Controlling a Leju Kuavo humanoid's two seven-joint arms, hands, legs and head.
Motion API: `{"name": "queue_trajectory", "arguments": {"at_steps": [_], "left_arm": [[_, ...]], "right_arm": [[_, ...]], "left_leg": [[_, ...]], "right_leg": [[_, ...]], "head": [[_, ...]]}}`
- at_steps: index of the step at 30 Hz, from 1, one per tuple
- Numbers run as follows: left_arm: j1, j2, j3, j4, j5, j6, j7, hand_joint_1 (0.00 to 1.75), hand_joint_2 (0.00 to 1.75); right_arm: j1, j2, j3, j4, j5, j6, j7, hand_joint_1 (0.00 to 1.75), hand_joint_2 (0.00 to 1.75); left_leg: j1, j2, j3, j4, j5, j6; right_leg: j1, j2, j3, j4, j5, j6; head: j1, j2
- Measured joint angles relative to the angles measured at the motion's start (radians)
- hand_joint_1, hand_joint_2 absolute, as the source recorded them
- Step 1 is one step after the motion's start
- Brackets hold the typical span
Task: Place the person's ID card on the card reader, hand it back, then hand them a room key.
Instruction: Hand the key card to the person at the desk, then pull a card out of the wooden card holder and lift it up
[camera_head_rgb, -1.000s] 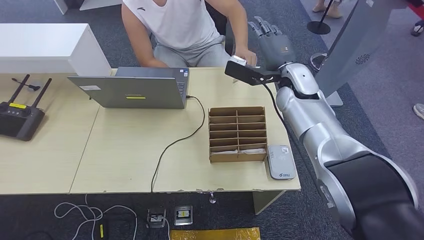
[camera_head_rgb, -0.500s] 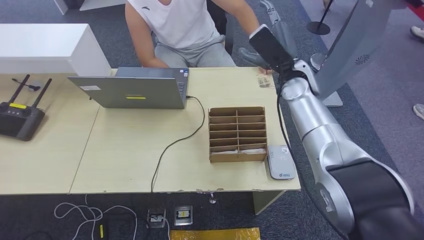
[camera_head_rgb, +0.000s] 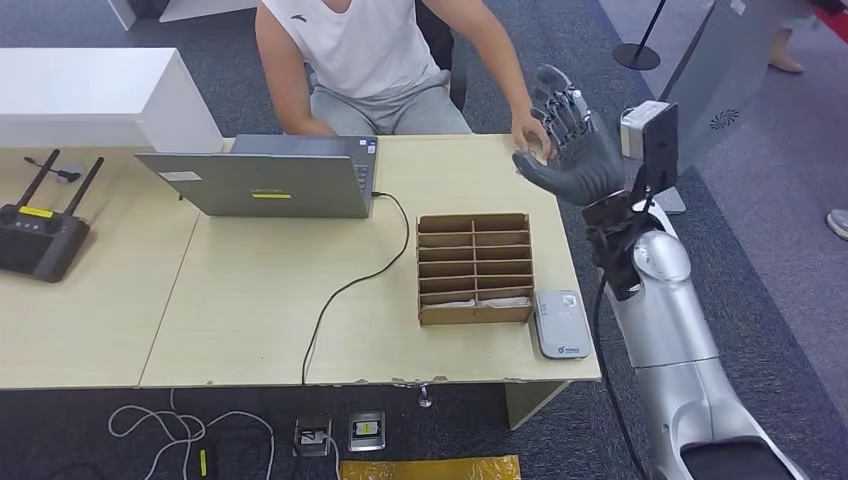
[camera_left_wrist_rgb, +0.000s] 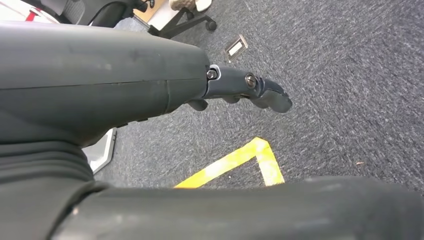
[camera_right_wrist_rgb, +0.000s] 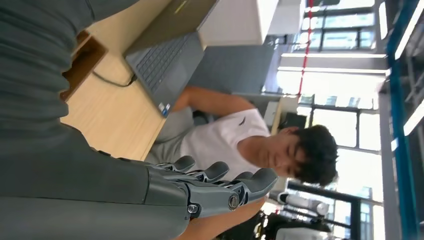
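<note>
Fingers (camera_head_rgb: 568, 112) spread — empty (person's hand (camera_head_rgb: 527, 133) beside).

Right hand (camera_right_wrist_rgb: 165, 192) is reaching out with fingers (camera_right_wrist_rgb: 220, 170) extended and nothing in them, the person (camera_right_wrist_rgb: 235, 145) is sitting just beyond, and the laptop (camera_right_wrist_rgb: 165, 60) is lying open on the table (camera_right_wrist_rgb: 110, 120).

The right hand (camera_head_rgb: 570, 150) hangs over the counter's (camera_head_rgb: 250, 300) far right corner. The divided box (camera_head_rgb: 475, 268) lies nearer and left of it, with the card reader (camera_head_rgb: 562, 323) just right of the box.
</note>
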Motion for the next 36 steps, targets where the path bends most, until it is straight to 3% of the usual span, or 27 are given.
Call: {"name": "queue_trajectory", "arguments": {"at_steps": [4, 9, 29, 36], "left_arm": [[0.001, -0.001, 0.005, 0.0, -0.006, -0.018, -0.002, 0.0, 0.0], [0.001, -0.001, 0.005, 0.0, -0.012, -0.025, -0.003, 0.0, 0.0], [0.0, -0.001, 0.006, 0.0, -0.018, -0.037, 0.011, 0.0, 0.0], [0.0, -0.001, 0.006, 0.0, -0.025, -0.045, 0.02, 0.0, 0.0]], "right_arm": [[0.079, -0.041, -0.04, -0.132, -0.108, 0.113, 0.018, 0.0, 1.75], [0.152, -0.077, -0.076, -0.243, -0.105, 0.158, 0.049, 0.0, 1.75], [0.315, -0.119, -0.07, -0.284, 0.282, 0.141, 0.137, 0.0, 1.75], [0.341, -0.127, -0.054, -0.263, 0.279, 0.166, 0.128, 0.0, 1.75]], "left_leg": [[0.0, 0.001, 0.0, 0.0, 0.0, 0.0], [0.0, 0.001, 0.0, 0.0, 0.0, 0.0], [0.0, 0.001, -0.001, 0.0, 0.0, 0.0], [0.0, 0.001, -0.001, 0.0, 0.0, 0.0]], "right_leg": [[0.0, 0.0, 0.0, 0.0, 0.0, 0.0], [0.0, 0.0, 0.0, 0.0, 0.0, 0.0], [0.0, 0.0, 0.0, 0.0, 0.0, 0.0], [0.0, 0.0, 0.0, 0.0, 0.0, 0.0]], "head": [[0.0, 0.0], [0.0, 0.0], [0.0, 0.0], [0.0, 0.0]]}}
